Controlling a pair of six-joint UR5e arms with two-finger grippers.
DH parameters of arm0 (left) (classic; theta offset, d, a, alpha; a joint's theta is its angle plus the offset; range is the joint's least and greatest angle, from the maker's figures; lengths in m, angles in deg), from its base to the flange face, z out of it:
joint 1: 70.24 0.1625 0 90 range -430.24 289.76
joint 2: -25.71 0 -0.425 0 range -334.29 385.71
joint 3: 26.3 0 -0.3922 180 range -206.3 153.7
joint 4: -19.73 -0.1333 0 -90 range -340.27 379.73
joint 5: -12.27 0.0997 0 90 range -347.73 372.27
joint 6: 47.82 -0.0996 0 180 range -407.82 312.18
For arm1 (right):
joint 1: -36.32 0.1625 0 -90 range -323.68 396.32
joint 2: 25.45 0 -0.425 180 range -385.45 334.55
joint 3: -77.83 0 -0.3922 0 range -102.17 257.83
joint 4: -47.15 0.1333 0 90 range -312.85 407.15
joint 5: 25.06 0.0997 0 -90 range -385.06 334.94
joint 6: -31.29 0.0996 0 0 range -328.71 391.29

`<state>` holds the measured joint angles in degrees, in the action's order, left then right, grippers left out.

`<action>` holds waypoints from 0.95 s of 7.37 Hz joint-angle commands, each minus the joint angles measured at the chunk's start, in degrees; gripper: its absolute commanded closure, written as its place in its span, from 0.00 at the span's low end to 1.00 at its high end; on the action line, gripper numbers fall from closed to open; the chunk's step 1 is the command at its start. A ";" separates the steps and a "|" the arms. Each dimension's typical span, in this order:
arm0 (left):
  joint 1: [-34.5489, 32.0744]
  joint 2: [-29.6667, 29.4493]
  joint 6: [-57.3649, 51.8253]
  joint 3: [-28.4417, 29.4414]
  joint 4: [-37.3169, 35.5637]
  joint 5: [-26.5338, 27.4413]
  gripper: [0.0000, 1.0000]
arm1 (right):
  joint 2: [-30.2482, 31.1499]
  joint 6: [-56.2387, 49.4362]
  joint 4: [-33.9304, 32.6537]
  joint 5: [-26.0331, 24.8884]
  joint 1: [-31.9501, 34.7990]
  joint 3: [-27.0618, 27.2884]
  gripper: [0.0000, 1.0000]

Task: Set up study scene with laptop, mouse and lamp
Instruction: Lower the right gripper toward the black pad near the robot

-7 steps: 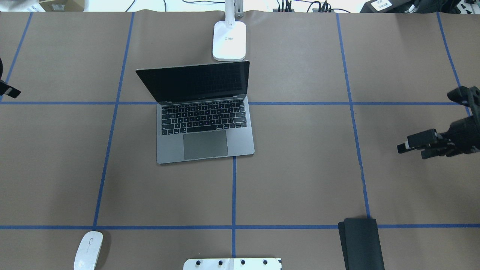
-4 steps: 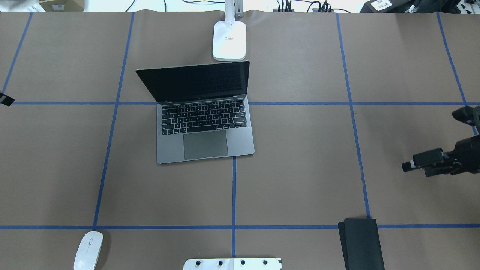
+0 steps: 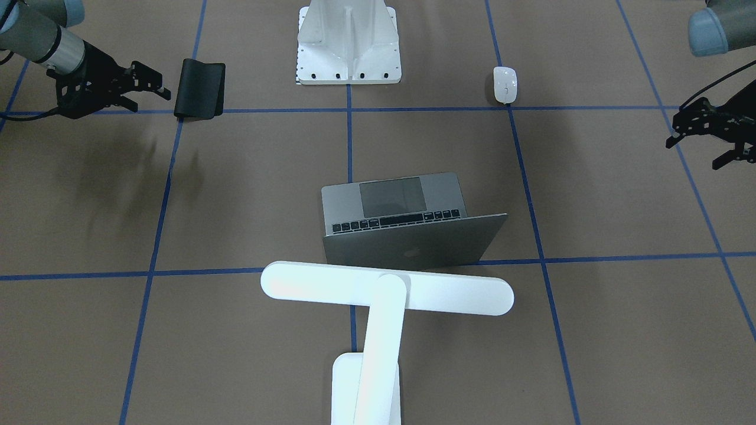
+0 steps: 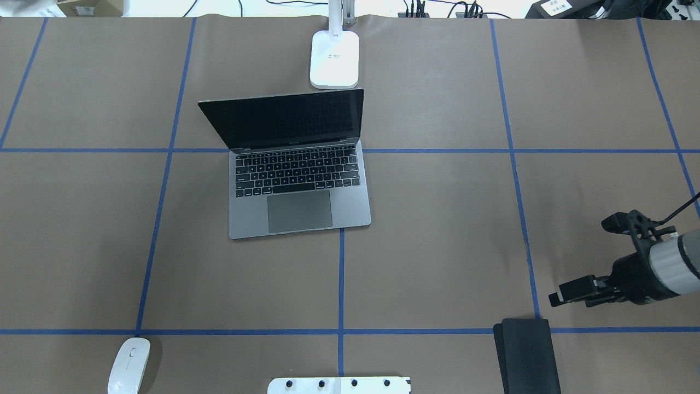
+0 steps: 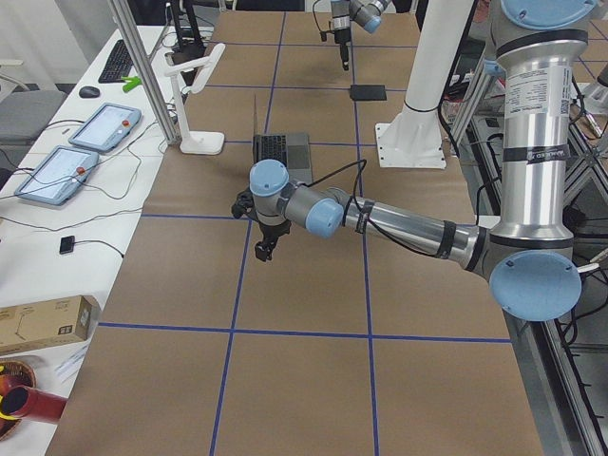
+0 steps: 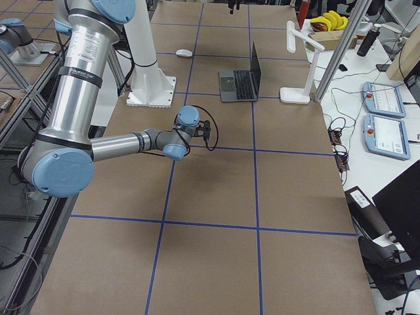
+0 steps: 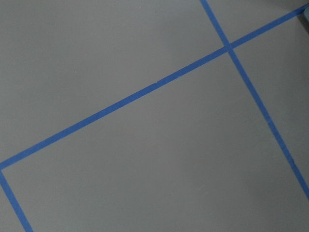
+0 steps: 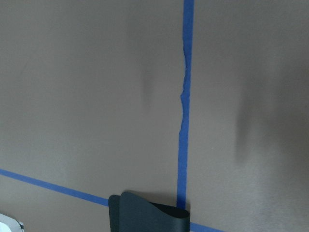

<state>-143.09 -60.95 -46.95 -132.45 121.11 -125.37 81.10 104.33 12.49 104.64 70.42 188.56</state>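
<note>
Laptop (image 4: 298,180) sits open mid-table before lamp (image 3: 384,289), mouse (image 4: 129,364) well apart near pedestal (image 3: 348,41); right gripper (image 3: 149,93), spread and empty, hovers just beside black mat (image 3: 199,90), left gripper (image 3: 697,139) likewise open, empty. Likely best: come low, pinch mat's curled edge.

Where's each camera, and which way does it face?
Front-facing: opposite robot, looking down; left gripper, right gripper.
Overhead: above robot's base, looking forward; right gripper.
Exterior left: left end; left arm near.
Exterior right: right end; right arm near.
Left wrist: down at tape; no body.
Right wrist: down at mat; no body.
Exteriors share the laptop.
</note>
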 commanded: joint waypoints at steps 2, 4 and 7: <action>-0.09 0.26 -0.17 -0.02 0.66 0.00 0.00 | -0.29 2.37 0.02 -2.27 -5.52 0.10 0.09; -0.09 0.44 -0.26 0.07 1.53 0.00 0.00 | -0.02 2.37 0.02 -1.30 -6.24 0.63 0.13; -0.09 0.53 -0.26 0.33 1.63 0.09 0.00 | 0.24 2.28 0.02 -1.12 -8.87 0.54 0.25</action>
<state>-143.18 -60.44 -47.20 -132.26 122.69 -125.32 81.24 106.65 12.52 103.39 62.48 189.15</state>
